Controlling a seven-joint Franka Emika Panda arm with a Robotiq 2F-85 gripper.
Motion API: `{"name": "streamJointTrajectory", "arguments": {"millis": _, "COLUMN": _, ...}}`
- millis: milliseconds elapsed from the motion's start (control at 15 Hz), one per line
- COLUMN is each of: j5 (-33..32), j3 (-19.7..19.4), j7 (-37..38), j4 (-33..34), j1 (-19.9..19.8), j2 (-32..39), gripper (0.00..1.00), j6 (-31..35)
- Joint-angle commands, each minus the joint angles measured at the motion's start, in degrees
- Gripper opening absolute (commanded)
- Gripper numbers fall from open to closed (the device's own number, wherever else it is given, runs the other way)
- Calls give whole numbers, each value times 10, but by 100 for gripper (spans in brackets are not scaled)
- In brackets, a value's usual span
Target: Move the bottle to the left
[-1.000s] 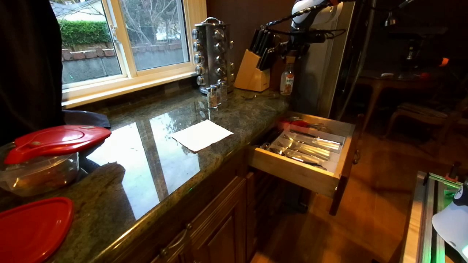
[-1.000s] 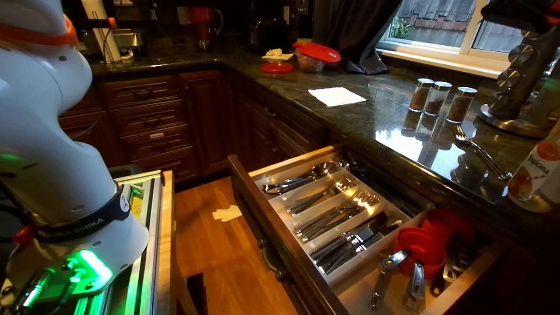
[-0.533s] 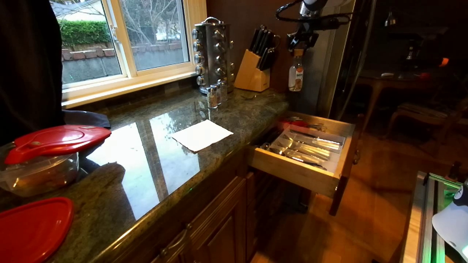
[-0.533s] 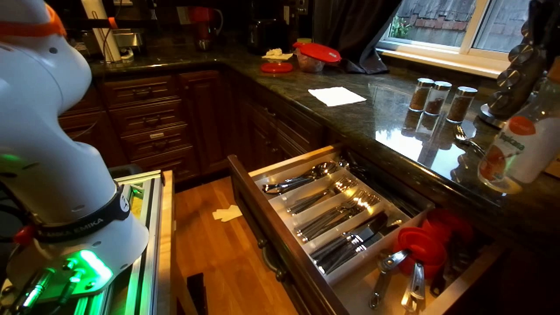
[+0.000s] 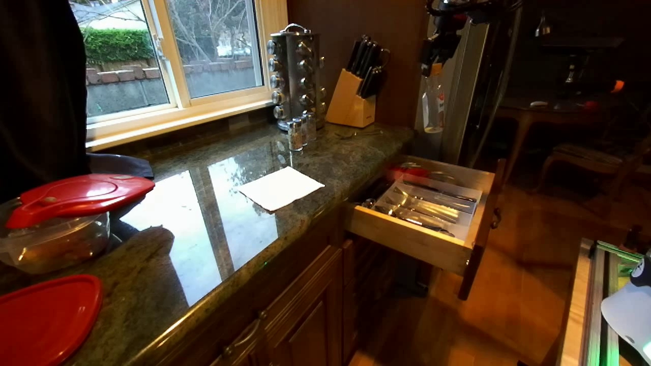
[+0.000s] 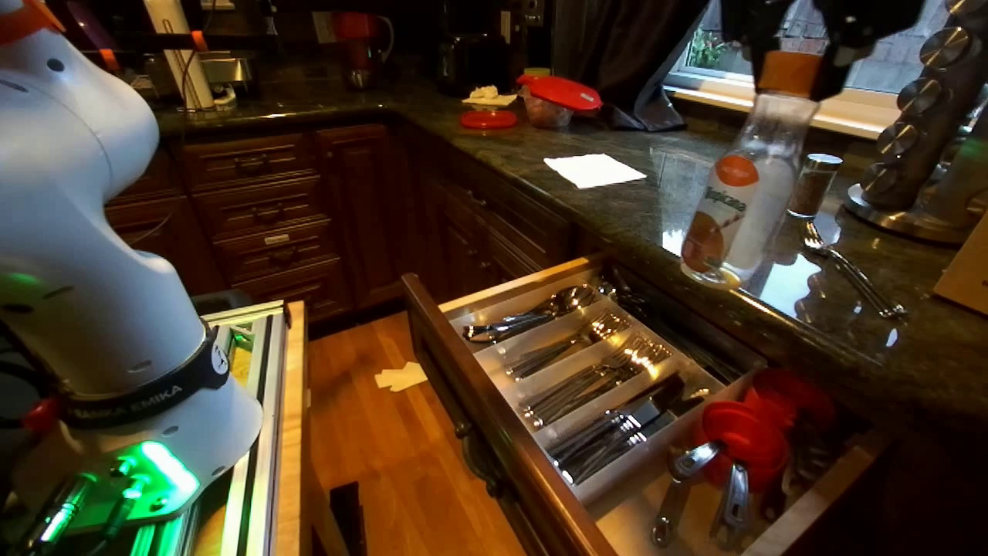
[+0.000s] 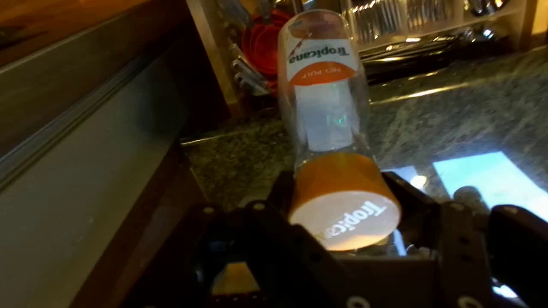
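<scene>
1. The fingers [image 7: 409, 199] of the gripper [image 6: 793, 76] pinch the cap [image 7: 342, 214] from opposite sides; its width alone sets them apart.
2. The bottle [image 6: 749, 201] hangs in the air by that cap. The cap lies between the fingers, the neck just below their tips, and the body and base lower down, outside the grip. In both exterior views it is cap up, leaning slightly.
3. The open drawer [image 5: 407, 241] is near the base; whether the base is over it or over the edge of the counter [image 5: 127, 305], I cannot tell. Inside are cutlery [image 6: 575, 386] and red cups [image 6: 745, 440].
4. On the counter, near the bottle, a fork [image 6: 852, 275] lies near the knife block [image 5: 351, 101].
5. Small jars [image 5: 294, 136] stand upright, with the taller rack [image 5: 295, 81] just behind them.
6. Well apart from the bottle, a white napkin [image 5: 282, 188] lies flat.
7. Farther along sits a clear bowl [image 5: 58, 246], a red lid [image 5: 84, 195] tilted on top.
8. A window [image 5: 218, 56] is behind the counter.
</scene>
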Motion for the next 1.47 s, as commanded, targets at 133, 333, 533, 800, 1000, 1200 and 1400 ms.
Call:
{"name": "streamJointTrajectory", "arguments": {"millis": 133, "j5": 25, "j3": 27, "j7": -98, "j4": -141, "j1": 58, "j2": -120, "gripper": 29, "j6": 34}}
{"name": "streamJointTrajectory", "arguments": {"millis": 333, "j5": 82, "j3": 27, "j7": -148, "j4": -183, "j1": 109, "j2": -153, "gripper": 29, "j6": 47}}
{"name": "streamJointTrajectory", "arguments": {"millis": 533, "j5": 51, "j3": 36, "j7": -107, "j4": -144, "j1": 94, "j2": -121, "gripper": 54, "j6": 32}}
{"name": "streamJointTrajectory", "arguments": {"millis": 800, "j5": 50, "j3": 33, "j7": -107, "j4": -139, "j1": 88, "j2": -116, "gripper": 54, "j6": 32}}
{"name": "streamJointTrajectory", "arguments": {"millis": 1000, "j5": 62, "j3": 34, "j7": -126, "j4": -140, "j1": 102, "j2": -115, "gripper": 29, "j6": 38}}
{"name": "streamJointTrajectory", "arguments": {"millis": 1200, "j5": 77, "j3": 65, "j7": -167, "j4": -127, "j1": 153, "j2": -106, "gripper": 29, "j6": 51}}
{"name": "streamJointTrajectory", "arguments": {"millis": 1400, "j5": 83, "j3": 108, "j7": -177, "j4": -93, "j1": 204, "j2": -76, "gripper": 29, "j6": 58}}
